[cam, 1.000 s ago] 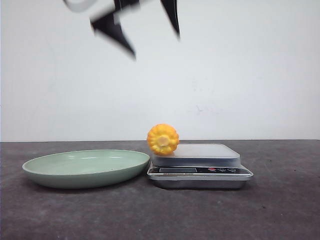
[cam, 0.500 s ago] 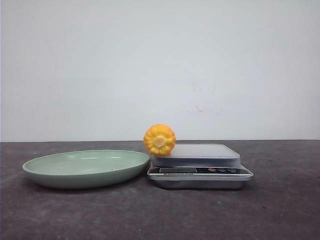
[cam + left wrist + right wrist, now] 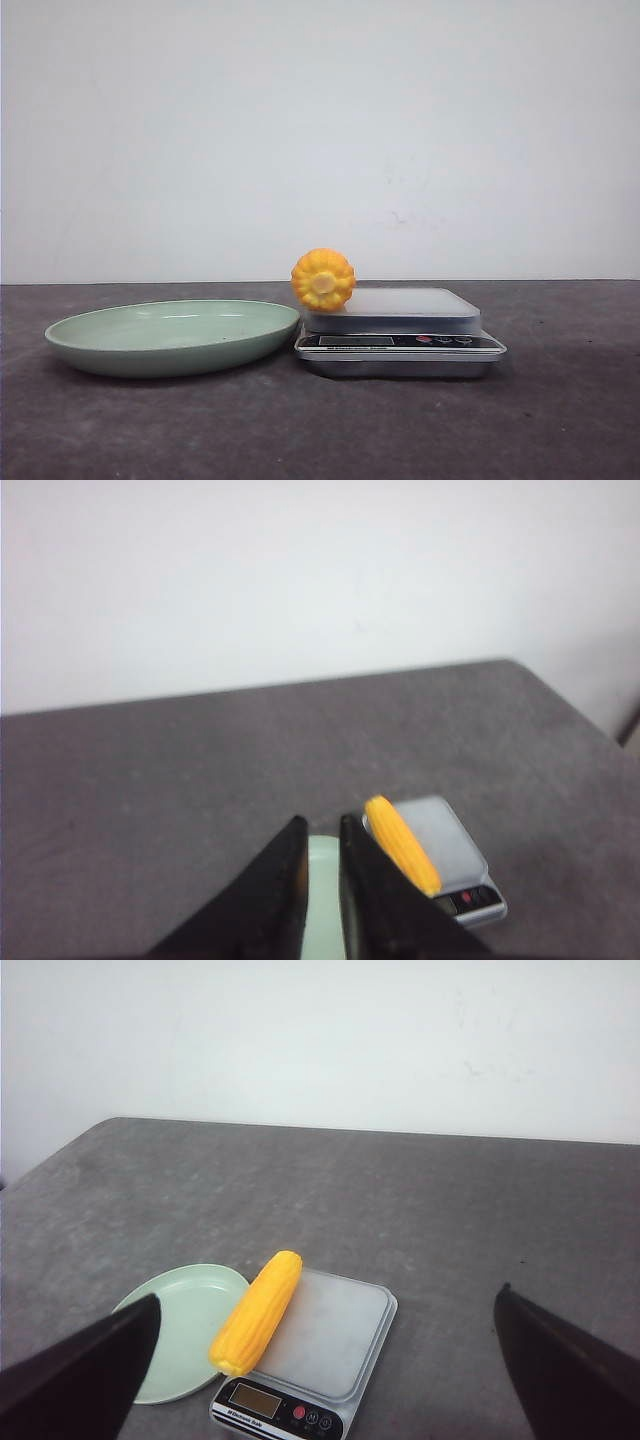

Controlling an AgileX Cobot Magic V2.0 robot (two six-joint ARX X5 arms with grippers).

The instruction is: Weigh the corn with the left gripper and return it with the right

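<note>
The orange-yellow corn lies on the left edge of the scale's grey platform, its paler round end facing the front camera. It also shows in the left wrist view and the right wrist view, where it overhangs toward the plate. My left gripper is high above the plate, jaws nearly together with a narrow gap, holding nothing. My right gripper is wide open and empty, high above the scale. Neither gripper shows in the front view.
A pale green plate sits just left of the silver kitchen scale, almost touching it. Both stand on a dark grey table before a white wall. The table's edges show in both wrist views.
The left gripper, at the top of the front view earlier, has risen out of it. The corn rocked slightly left and settled back on the scale's edge.
</note>
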